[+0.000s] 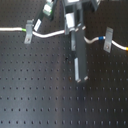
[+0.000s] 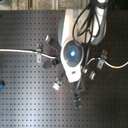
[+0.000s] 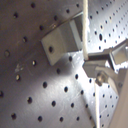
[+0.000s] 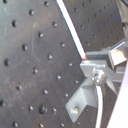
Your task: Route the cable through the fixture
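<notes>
Currently the cable [image 1: 52, 33] lies across the far side of the perforated board [image 1: 45, 95] in the first exterior view, passing a clip [image 1: 29, 30] at its green band [image 1: 23, 31] and another clip [image 1: 107, 40] near its blue band [image 1: 101, 38]. Gripper [image 3: 89, 59] pinches the cable between the two clips; in both wrist views the cord enters the closed fingertips [image 4: 93, 67]. A bracket [image 3: 62, 40] sits just beside it.

The robot arm [image 2: 71, 50] is white and round, with a glowing blue light [image 2: 73, 52] and black cables [image 2: 89, 22] behind.
</notes>
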{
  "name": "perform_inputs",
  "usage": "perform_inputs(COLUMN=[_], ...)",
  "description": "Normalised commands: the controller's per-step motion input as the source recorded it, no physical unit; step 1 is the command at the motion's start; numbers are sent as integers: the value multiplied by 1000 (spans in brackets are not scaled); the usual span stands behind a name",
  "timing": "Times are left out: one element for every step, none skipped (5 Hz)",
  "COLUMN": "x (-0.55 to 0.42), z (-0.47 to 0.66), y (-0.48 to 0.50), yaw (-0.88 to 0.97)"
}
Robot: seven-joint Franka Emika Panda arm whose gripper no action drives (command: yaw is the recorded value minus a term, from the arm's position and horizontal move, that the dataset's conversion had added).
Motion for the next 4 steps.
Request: perform_inputs(x=[-20,43,-1,-77], z=[363,413,229,-32], y=[65,14,4,281], yaw=[131,0,43,523])
